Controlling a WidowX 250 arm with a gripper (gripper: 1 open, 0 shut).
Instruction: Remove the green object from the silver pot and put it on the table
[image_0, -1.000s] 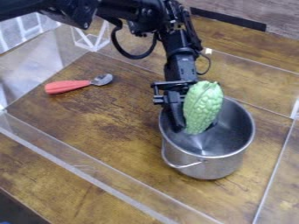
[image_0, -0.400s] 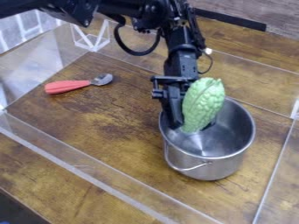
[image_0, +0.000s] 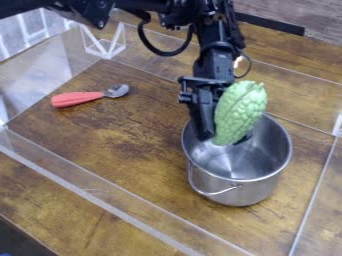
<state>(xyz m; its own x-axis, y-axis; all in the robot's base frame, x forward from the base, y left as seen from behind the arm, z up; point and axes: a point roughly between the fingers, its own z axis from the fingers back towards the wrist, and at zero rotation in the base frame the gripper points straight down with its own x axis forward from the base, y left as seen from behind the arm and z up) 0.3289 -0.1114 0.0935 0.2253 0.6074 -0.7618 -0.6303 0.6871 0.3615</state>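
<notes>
camera view: your gripper is clenched around the green object, right of centre, over the mouth of the silver pot. raise it straight until its lower tip clears the rim, then traverse toward the surface at left.

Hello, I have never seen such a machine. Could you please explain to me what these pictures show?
One camera, looking down at the table from the side, gives all the pictures. The black machine coming in from the top is a robot arm. On the brown wooden table stands a shiny silver pot, and a red-handled utensil lies apart from it. The gripper, at the arm's end, appears to hold the bumpy green object over the pot; the object partly hides the fingers.
</notes>
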